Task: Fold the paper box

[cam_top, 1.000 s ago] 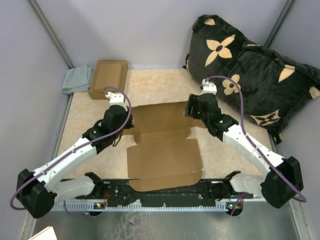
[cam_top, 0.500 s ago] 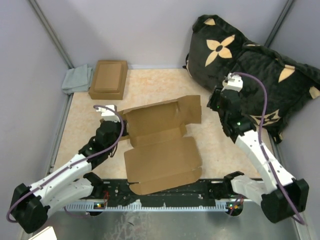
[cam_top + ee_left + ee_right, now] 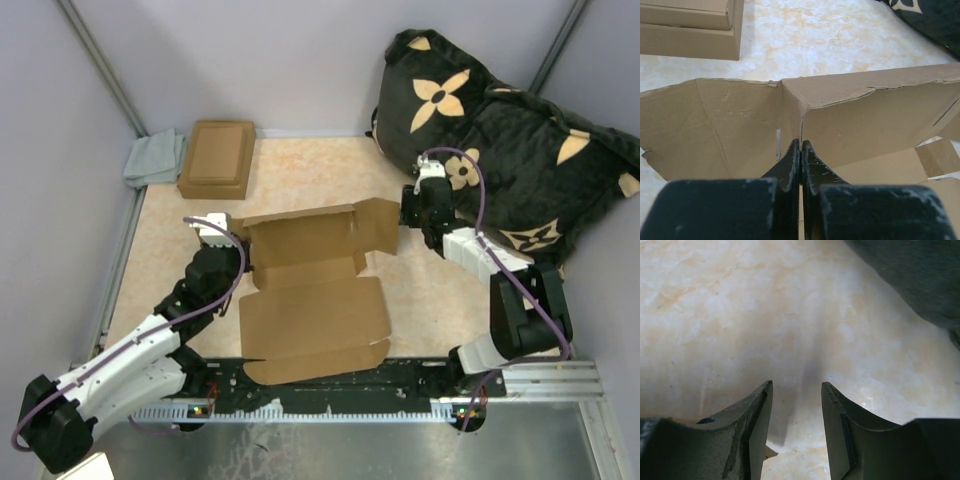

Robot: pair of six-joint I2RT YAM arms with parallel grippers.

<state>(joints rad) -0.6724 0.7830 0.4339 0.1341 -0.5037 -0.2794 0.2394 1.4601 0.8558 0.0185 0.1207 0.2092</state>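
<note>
The paper box (image 3: 315, 300) is tan cardboard lying mostly flat in the middle of the table, with its rear panel and side flaps raised. My left gripper (image 3: 238, 252) is shut on the thin edge of a raised wall at the box's rear left corner. The left wrist view shows the gripper (image 3: 800, 144) with cardboard pinched between its fingers and the box walls (image 3: 865, 115) standing beyond. My right gripper (image 3: 406, 216) is open and empty, just right of the raised right flap. In the right wrist view it (image 3: 796, 386) hovers over bare table.
A smaller brown cardboard box (image 3: 216, 158) with a stepped lid sits at the back left, also in the left wrist view (image 3: 687, 25). A grey cloth (image 3: 155, 158) lies beside it. A black flowered pillow (image 3: 500, 140) fills the back right, close behind my right gripper.
The box's rear panel stayed raised and the box slid slightly left. My left gripper pulled back towards the near left. My right gripper left the box, swung right, then returned beside the right flap.
</note>
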